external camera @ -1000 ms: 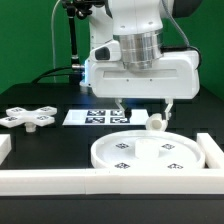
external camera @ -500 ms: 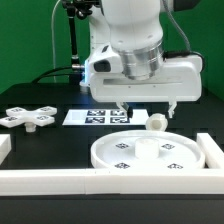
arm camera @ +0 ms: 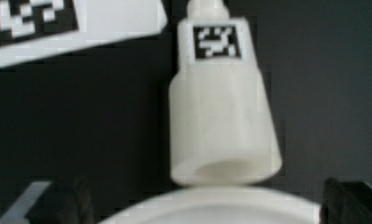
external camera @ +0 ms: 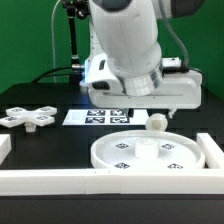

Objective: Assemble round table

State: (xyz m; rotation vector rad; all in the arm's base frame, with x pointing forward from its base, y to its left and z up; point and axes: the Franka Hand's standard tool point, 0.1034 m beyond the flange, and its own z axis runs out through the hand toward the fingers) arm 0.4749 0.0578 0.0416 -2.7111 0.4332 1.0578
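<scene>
Gripper (arm camera: 201, 198): open wide and empty. Its dark fingertips (arm camera: 41, 200) stand far apart in the wrist view, while the exterior view shows them under the gripper housing.
Leg (arm camera: 218, 110): the wrist view shows its long side and a tag at one end. The exterior view shows only a short stub (external camera: 157, 122) at the disc's far rim, possibly touching it.
Disc (external camera: 150, 152): flat on the table with its tags up, towards the exterior view's right.
Cross-shaped base (external camera: 28, 117): at the exterior view's left, well apart from the disc; only that view shows it.
Marker board (external camera: 98, 117): between the base and the leg.
Surface: black table (external camera: 50, 145), with white border rails (external camera: 50, 180) along the front.
Room: green backdrop (external camera: 25, 40).
</scene>
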